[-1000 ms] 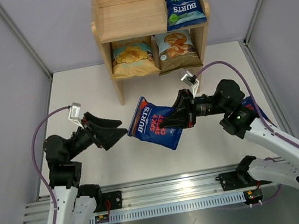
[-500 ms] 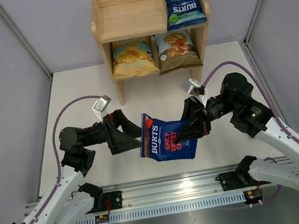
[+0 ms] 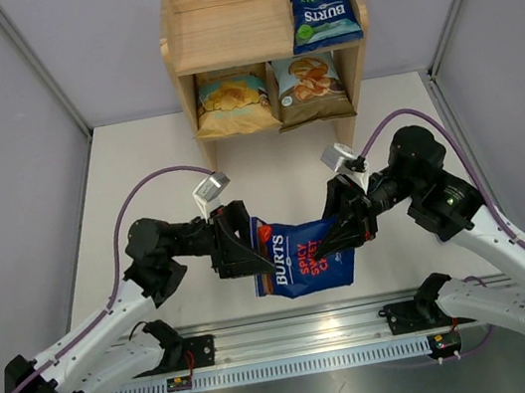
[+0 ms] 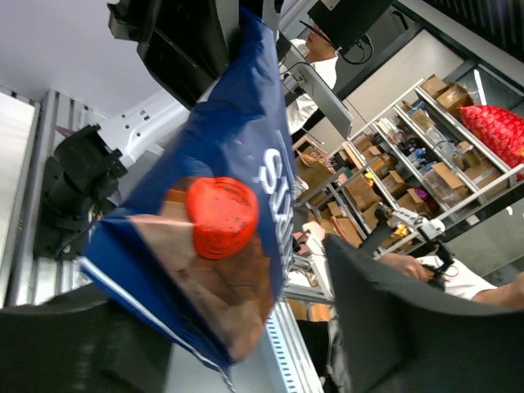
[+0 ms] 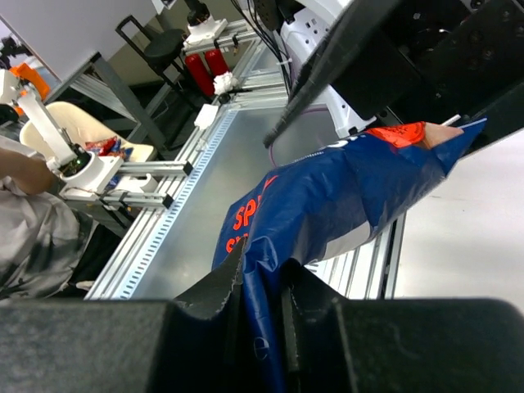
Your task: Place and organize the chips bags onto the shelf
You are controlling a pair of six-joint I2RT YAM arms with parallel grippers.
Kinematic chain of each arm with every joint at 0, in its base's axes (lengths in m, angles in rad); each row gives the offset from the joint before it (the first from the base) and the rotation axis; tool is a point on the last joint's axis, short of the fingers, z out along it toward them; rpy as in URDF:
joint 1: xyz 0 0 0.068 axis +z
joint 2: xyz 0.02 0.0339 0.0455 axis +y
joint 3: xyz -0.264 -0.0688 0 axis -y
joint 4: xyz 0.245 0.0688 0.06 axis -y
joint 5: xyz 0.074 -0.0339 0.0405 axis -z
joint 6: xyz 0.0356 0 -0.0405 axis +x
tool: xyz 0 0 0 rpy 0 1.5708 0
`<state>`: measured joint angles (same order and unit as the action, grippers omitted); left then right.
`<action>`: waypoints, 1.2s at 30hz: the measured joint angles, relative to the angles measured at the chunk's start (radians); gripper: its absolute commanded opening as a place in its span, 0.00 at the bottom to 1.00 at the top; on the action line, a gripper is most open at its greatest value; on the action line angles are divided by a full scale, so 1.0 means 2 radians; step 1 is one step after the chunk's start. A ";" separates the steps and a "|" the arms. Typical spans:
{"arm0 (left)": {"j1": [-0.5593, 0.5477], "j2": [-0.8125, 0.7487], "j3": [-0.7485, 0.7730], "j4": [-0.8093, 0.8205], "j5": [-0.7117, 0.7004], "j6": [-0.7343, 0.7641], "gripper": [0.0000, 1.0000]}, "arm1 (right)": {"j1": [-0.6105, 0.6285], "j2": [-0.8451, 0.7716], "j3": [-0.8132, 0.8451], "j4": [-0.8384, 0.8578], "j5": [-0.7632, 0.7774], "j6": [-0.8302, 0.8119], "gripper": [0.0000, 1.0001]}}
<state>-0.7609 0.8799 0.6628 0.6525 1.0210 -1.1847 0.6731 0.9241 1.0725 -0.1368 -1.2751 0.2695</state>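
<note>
Red-lettered Burts bag (image 3: 304, 262) – off the counter (image 3: 268, 170), hanging between the two arms near the front rail. Right fingers (image 5: 209, 307) are clamped on the bag's right edge, with the foil creased between them. Left fingers (image 4: 409, 327) stand apart on either side of the bag's left end; a gap shows on one side, so there is no grip.

Shelf (image 3: 225, 31) at the rear – the green-lettered Burts bag (image 3: 322, 10) lies on the right of the upper tier. On the lower tier the yellow bag (image 3: 231, 101) is on the left and the cassava bag (image 3: 310, 88) just beside it on the right.
</note>
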 measured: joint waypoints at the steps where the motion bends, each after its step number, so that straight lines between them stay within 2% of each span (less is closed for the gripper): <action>1: -0.003 0.002 0.000 0.001 -0.003 0.002 0.54 | 0.000 0.001 0.005 -0.010 0.000 -0.006 0.22; 4: -0.006 0.005 0.000 -0.003 -0.010 0.008 0.46 | 0.000 0.002 0.012 -0.030 0.001 -0.025 0.22; 8: -0.006 0.005 0.000 -0.012 -0.015 0.019 0.29 | 0.000 0.002 0.015 -0.058 0.005 -0.047 0.23; 9: -0.006 0.005 0.000 -0.017 -0.016 0.023 0.20 | 0.000 0.002 0.016 -0.067 0.008 -0.053 0.23; 10: -0.006 0.005 0.000 -0.021 -0.016 0.027 0.17 | 0.000 0.002 0.018 -0.077 0.011 -0.058 0.23; 13: -0.006 0.002 0.004 -0.047 -0.018 0.049 0.07 | 0.000 0.002 0.023 -0.110 0.026 -0.076 0.29; 15: -0.006 -0.002 0.016 -0.094 -0.027 0.084 0.00 | 0.000 0.002 0.030 -0.135 0.045 -0.089 0.37; 16: -0.006 -0.005 0.026 -0.128 -0.035 0.110 0.00 | 0.000 0.002 0.035 -0.150 0.061 -0.095 0.38; 17: -0.006 -0.006 0.040 -0.167 -0.047 0.137 0.00 | 0.000 0.002 0.041 -0.164 0.080 -0.100 0.45; 19: -0.006 -0.007 0.076 -0.253 -0.075 0.197 0.00 | 0.000 0.001 0.050 -0.188 0.119 -0.108 0.51; 21: -0.006 -0.007 0.104 -0.316 -0.100 0.247 0.00 | 0.000 0.000 0.057 -0.207 0.168 -0.110 0.62; 24: -0.007 -0.008 0.127 -0.394 -0.143 0.316 0.00 | 0.000 -0.001 0.060 -0.223 0.223 -0.104 0.67; 27: -0.007 -0.008 0.130 -0.446 -0.180 0.357 0.00 | 0.000 0.000 0.060 -0.236 0.265 -0.087 0.66; 29: -0.007 -0.006 0.130 -0.476 -0.203 0.378 0.00 | 0.000 0.000 0.061 -0.243 0.293 -0.074 0.61; 36: -0.007 -0.006 0.140 -0.521 -0.252 0.407 0.00 | 0.000 -0.007 0.094 -0.268 0.409 -0.013 0.65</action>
<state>-0.7742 0.8677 0.9436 -0.3897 0.5179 -0.3706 0.6731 0.9100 1.2602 -0.6735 -0.4564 0.2440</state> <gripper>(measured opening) 0.212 0.639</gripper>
